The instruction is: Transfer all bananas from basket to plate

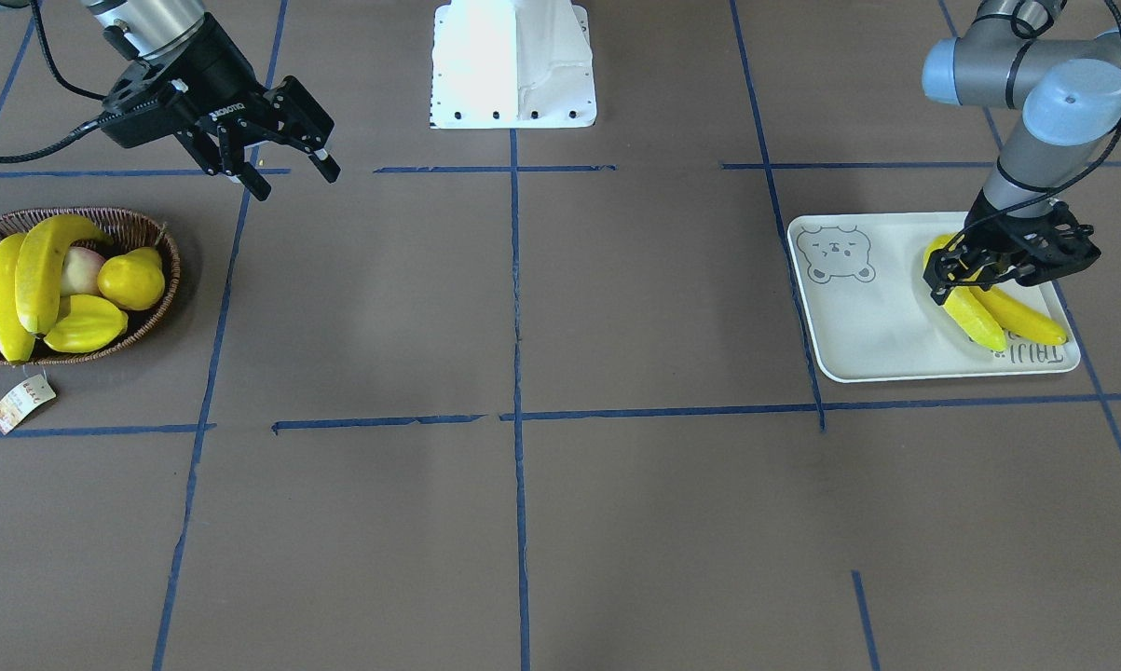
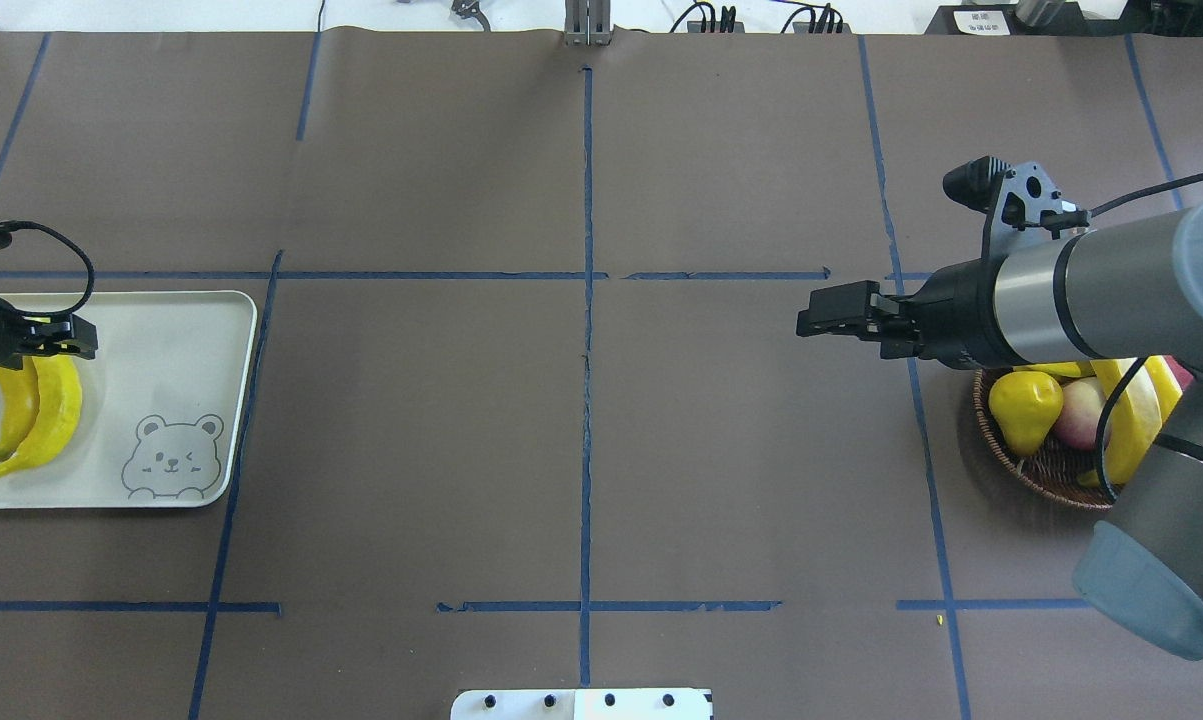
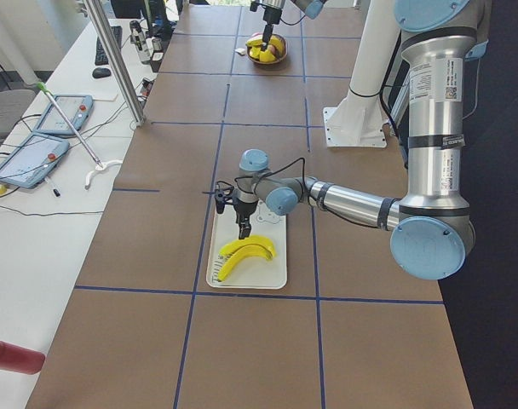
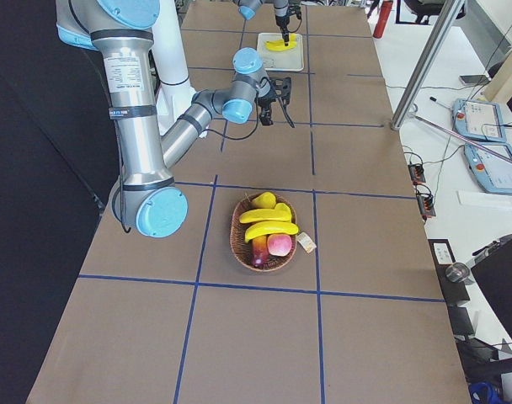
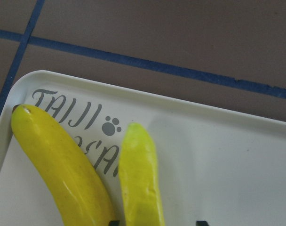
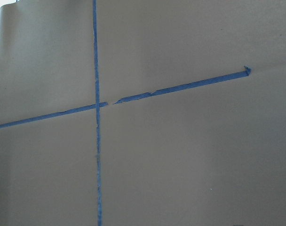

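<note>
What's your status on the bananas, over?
Left gripper open, low over the plate, straddling one banana. Right gripper open, empty, near the basket. Two bananas plated, two in basket. Other fruit packed beside them.

Bright, even light falls from above on the brown counter (image 2: 411, 420), so shadows are faint and soft; a pale one lies just left of the basket (image 2: 1036, 478). The white robot base (image 1: 513, 61) is blown out to glare. In the left wrist view the near bananas (image 5: 63, 165) look slightly soft.
</note>
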Action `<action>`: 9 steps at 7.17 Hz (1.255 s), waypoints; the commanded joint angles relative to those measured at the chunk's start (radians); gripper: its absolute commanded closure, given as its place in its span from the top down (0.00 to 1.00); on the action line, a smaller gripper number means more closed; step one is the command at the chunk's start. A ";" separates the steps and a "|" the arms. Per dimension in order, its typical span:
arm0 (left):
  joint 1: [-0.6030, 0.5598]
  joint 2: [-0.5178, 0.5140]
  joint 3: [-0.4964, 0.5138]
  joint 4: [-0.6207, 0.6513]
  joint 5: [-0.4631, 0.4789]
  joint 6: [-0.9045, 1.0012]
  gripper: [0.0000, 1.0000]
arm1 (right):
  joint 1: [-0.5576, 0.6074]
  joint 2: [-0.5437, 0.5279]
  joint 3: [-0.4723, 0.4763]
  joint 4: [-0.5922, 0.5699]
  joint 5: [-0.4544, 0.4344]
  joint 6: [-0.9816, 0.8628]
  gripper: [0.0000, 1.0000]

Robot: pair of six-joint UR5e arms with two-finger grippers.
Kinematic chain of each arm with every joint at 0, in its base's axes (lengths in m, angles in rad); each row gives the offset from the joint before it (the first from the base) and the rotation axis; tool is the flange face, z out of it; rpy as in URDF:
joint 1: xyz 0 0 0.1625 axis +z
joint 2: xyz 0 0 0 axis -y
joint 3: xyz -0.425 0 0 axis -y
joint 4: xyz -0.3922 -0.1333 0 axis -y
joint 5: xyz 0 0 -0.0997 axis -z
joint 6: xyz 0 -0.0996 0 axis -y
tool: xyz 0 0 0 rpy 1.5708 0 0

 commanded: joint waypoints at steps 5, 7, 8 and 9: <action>-0.067 -0.285 -0.177 0.334 -0.241 -0.039 0.99 | 0.172 -0.362 -0.020 0.008 0.090 -0.468 1.00; 0.010 -0.360 -0.166 0.334 -0.231 -0.178 0.99 | 0.175 -0.400 -0.053 0.009 0.107 -0.472 1.00; 0.019 -0.373 -0.166 0.335 -0.231 -0.191 0.99 | 0.175 -0.405 -0.087 0.011 0.113 -0.476 1.00; 0.019 -0.374 -0.166 0.334 -0.229 -0.194 0.99 | 0.175 -0.423 -0.119 0.011 0.130 -0.479 1.00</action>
